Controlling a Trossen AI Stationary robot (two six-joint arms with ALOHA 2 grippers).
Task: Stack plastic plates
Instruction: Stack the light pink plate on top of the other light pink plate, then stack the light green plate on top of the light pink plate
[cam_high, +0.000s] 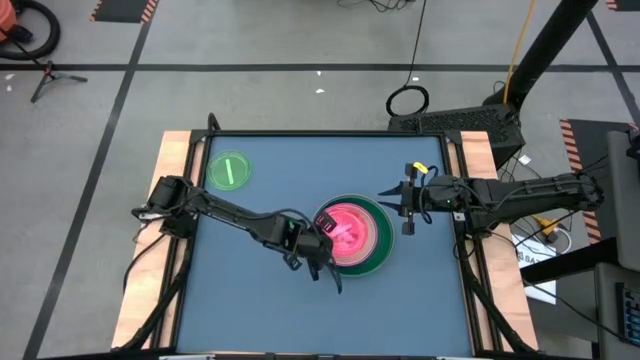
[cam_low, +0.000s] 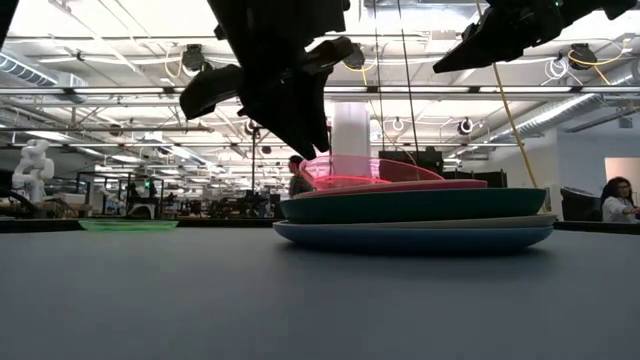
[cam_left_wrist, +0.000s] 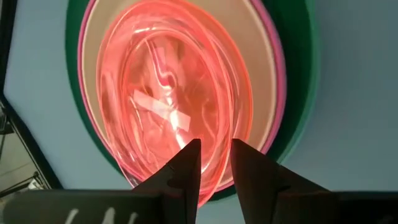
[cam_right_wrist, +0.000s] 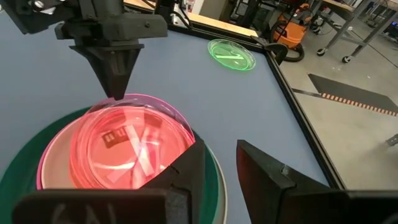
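A stack of plastic plates (cam_high: 372, 262) sits right of the table's centre: blue at the bottom (cam_low: 410, 239), then dark green (cam_low: 410, 206), then pink (cam_low: 420, 186). A small translucent pink plate (cam_high: 350, 228) lies tilted on top. My left gripper (cam_high: 326, 226) is at that plate's left rim, part open. My right gripper (cam_high: 407, 207) hovers open above the table just right of the stack and touches nothing. A small translucent green plate (cam_high: 228, 171) lies flat near the far left corner. My left gripper (cam_left_wrist: 214, 177) is part open at the translucent pink plate's rim (cam_left_wrist: 214, 163), one finger (cam_left_wrist: 186, 168) inside the plate and one (cam_left_wrist: 252, 171) outside. The fingers come from above, pointing down. The side by the fingers is raised and the opposite side (cam_low: 435, 176) rests on the stack.
The blue table top (cam_high: 250, 300) is bare along its near and left parts. Wooden side rails (cam_high: 172, 150) border it left and right. The room beyond holds a person (cam_low: 618, 200) at the far right and another (cam_low: 296, 176) behind the stack.
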